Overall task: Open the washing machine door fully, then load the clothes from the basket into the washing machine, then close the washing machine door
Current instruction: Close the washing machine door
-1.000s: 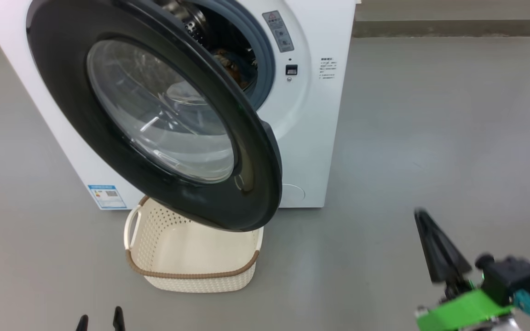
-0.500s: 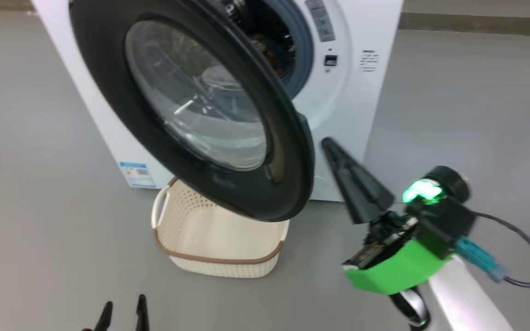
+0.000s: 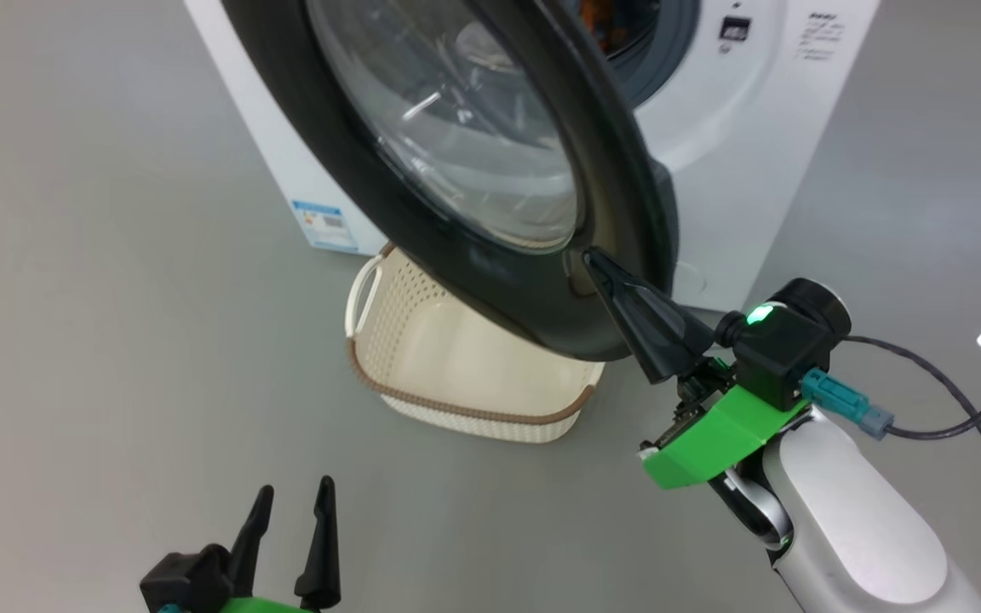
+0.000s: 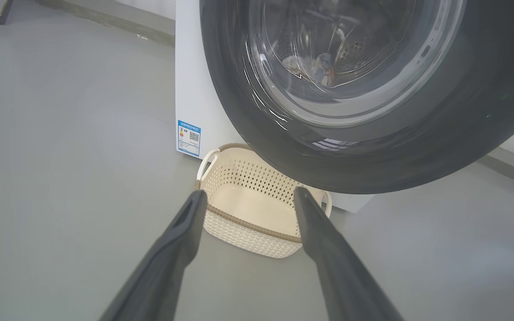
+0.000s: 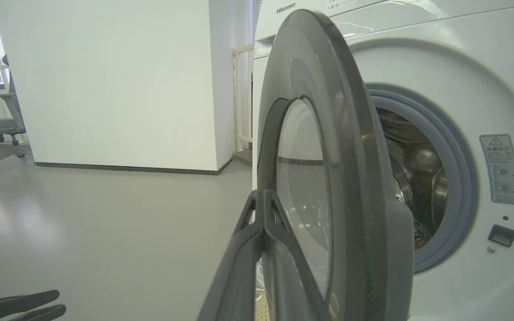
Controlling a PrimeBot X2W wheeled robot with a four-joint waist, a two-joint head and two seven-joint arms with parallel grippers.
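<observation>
Reading Hisense logo (image 5: 286, 7) on white boxy washing machine (image 3: 737, 136); blue QR label (image 4: 188, 137) at btm front. Glossy blk round washing machine door (image 3: 397, 213) half open over perforated cream basket (image 3: 473, 424). Fingers of right gripper (image 3: 593, 258) pressed together, tip by door's lower rim; left gripper (image 3: 295, 487) spread, empty.

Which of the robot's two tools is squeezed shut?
The right tool, its two fingers pressed together into one point at the washing machine door's lower rim. The left tool's fingers stand apart, pointing toward the basket.
</observation>
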